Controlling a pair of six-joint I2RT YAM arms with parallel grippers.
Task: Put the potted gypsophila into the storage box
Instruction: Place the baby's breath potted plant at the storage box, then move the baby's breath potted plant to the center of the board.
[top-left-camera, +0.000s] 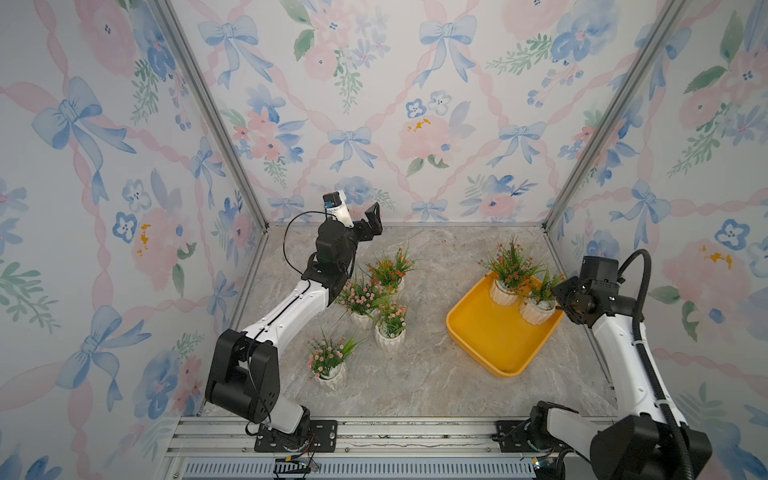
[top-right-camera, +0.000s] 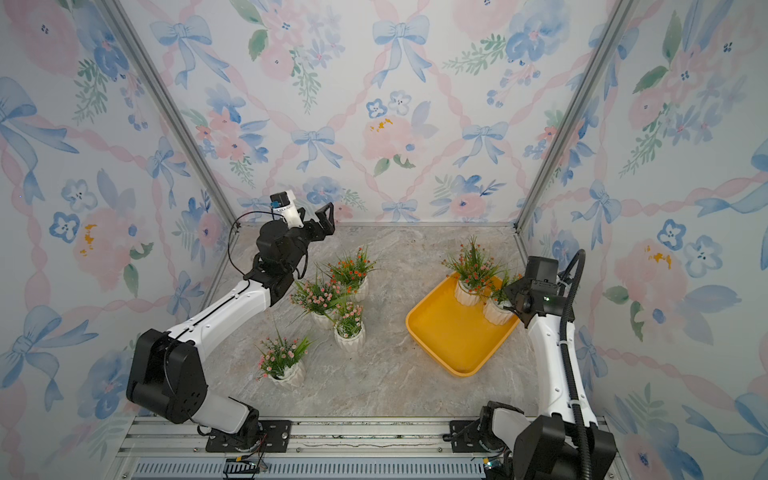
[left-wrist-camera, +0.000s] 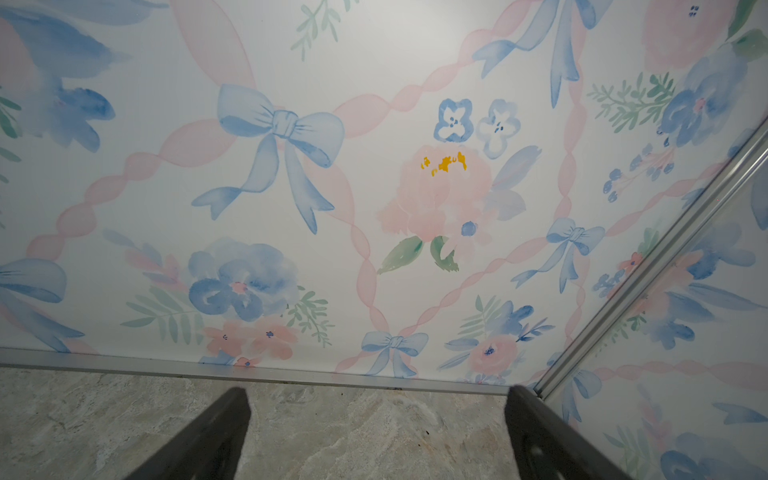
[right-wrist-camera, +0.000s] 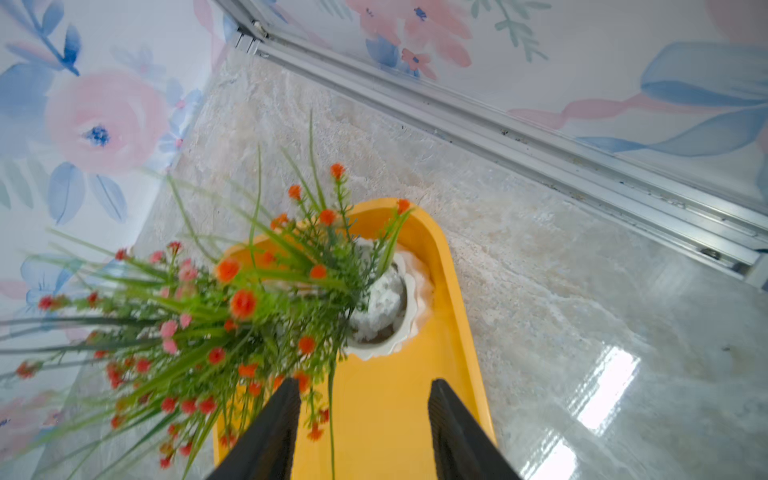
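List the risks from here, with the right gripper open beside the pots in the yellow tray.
Stems hang between the open fingers of the right gripper; backing out may snag them and tip a tray pot.
Three table pots stand clustered with leaves overlapping; lifting one may drag a neighbour.
Both placed pots crowd the far corner of the storage box; their foliage could catch the next pot.
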